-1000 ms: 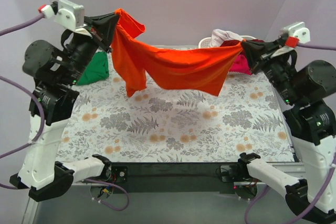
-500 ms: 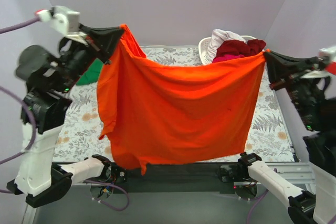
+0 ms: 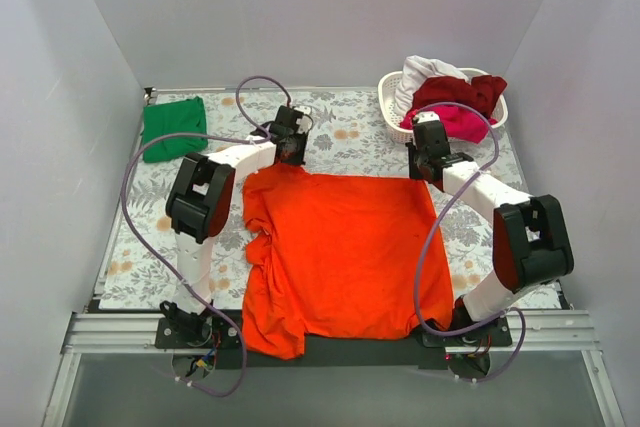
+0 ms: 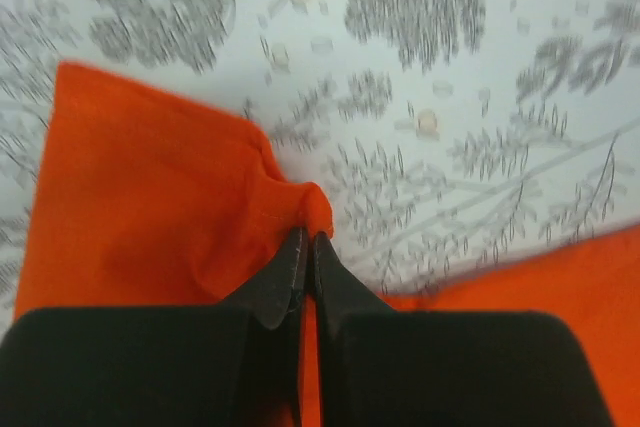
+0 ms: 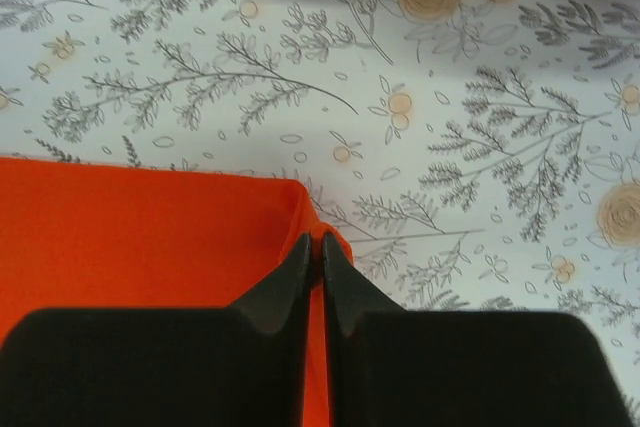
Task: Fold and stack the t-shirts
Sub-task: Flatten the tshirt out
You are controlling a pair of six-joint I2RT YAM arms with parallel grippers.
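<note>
L+R jaws clamped on far corners of orange-red t-shirt (image 3: 340,247), near hem past table (image 3: 130,247) edge.

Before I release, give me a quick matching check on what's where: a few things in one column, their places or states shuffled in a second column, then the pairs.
Column one:
1. orange-red t-shirt
2. green t-shirt
3. basket
4. left gripper

Column two:
A. standing at the far right
B. shut on a far corner of the orange-red t-shirt
C. spread flat in the middle
D. lying at the far left

Pairs: 1-C, 2-D, 3-A, 4-B.
</note>
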